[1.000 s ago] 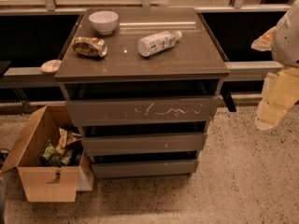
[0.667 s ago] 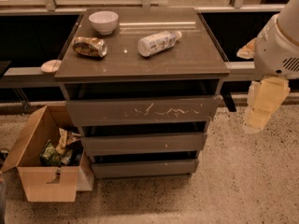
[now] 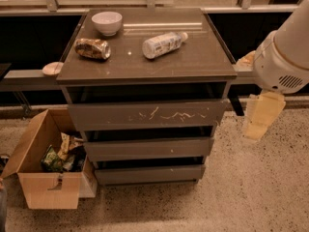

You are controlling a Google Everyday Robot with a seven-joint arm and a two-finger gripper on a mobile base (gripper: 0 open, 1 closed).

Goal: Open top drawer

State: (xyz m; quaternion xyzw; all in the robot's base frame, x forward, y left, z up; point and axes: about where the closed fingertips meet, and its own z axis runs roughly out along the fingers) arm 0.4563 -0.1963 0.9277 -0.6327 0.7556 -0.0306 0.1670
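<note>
The scratched top drawer (image 3: 145, 115) sits at frame centre beneath the desk (image 3: 203, 62) bearing a bowl (image 3: 106, 22) and bottle (image 3: 163, 44), a box (image 3: 46, 187) at lower left, while the pincer (image 3: 260, 116) hangs at right, clear of it, fully open.

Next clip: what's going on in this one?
A one-armed robot faces a grey three-drawer cabinet. Its gripper hangs beside the cabinet, on the right of the view, above the floor and touching nothing. The top drawer, marked with white scratches, does not look pulled out yet. A bowl, a lying bottle and a drink can sit on top.
</note>
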